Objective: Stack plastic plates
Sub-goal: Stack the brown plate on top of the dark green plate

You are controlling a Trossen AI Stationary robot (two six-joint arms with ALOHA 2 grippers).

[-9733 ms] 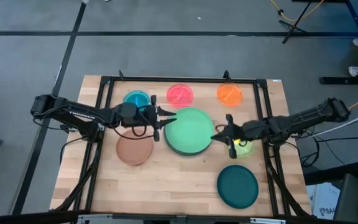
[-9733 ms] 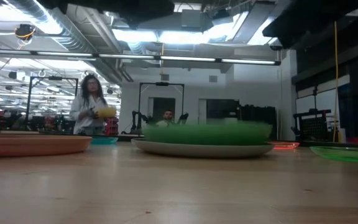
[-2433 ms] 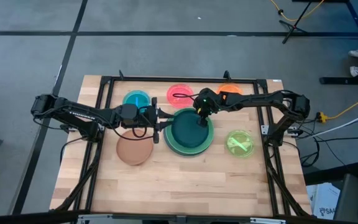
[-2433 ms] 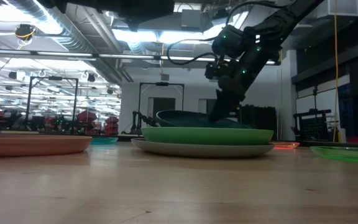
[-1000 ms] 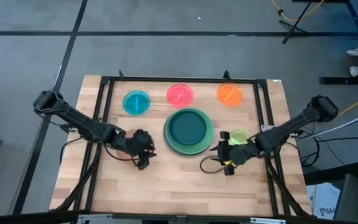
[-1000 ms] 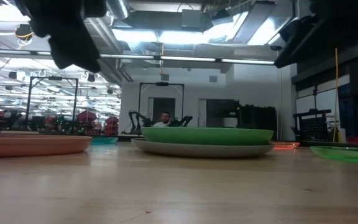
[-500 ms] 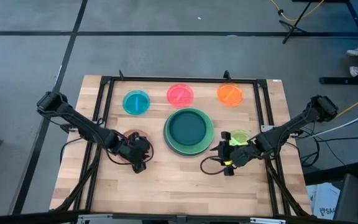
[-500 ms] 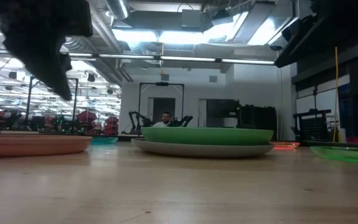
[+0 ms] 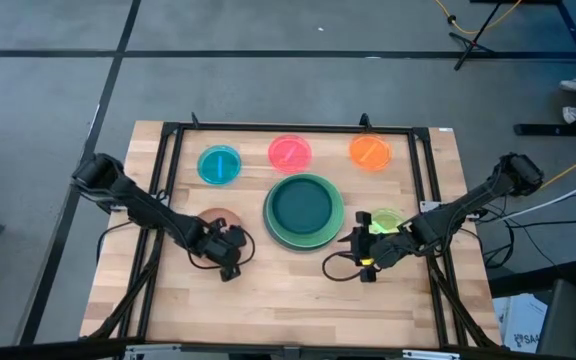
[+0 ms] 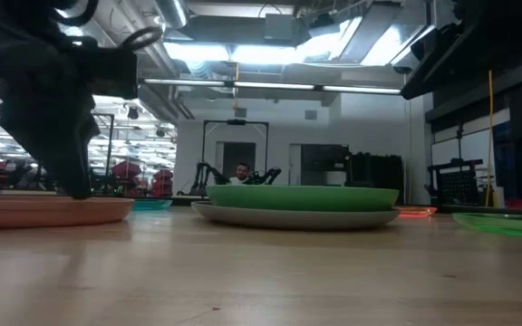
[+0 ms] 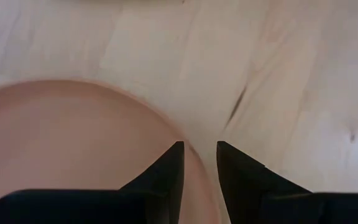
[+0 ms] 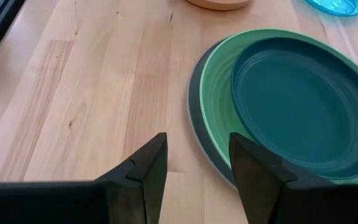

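A dark teal plate (image 9: 304,206) lies in a mint green plate (image 9: 272,222) on a grey one, mid-table; this stack also shows in the right wrist view (image 12: 303,99). The brown plate (image 9: 215,217) lies flat to its left. My left gripper (image 9: 230,250) is low over the brown plate's near-right edge, open, one finger over the plate (image 11: 73,143) and one outside it. My right gripper (image 9: 359,246) is open and empty, right of the stack and beside the lime plate (image 9: 386,219). Blue (image 9: 219,164), pink (image 9: 290,152) and orange (image 9: 370,152) plates lie along the far edge. My left gripper comes from above, pointing down, with the brown plate's rim (image 11: 199,163) in the gap between its two fingers. In the low view its fingers (image 10: 72,181) reach down to the plate (image 10: 48,210), which lies flat on the table. Whether they touch the rim I cannot tell.
Bare wood lies along the table's near side (image 9: 288,300). A black frame (image 9: 288,128) runs around the work area. A person sits far off in the room behind the table (image 10: 240,170).
My left gripper has come down from well above the table onto the brown plate's near-right edge, drifting a little toward the near edge. The dark teal plate has moved from the table's near right into the mint green plate; the other plates have not moved.
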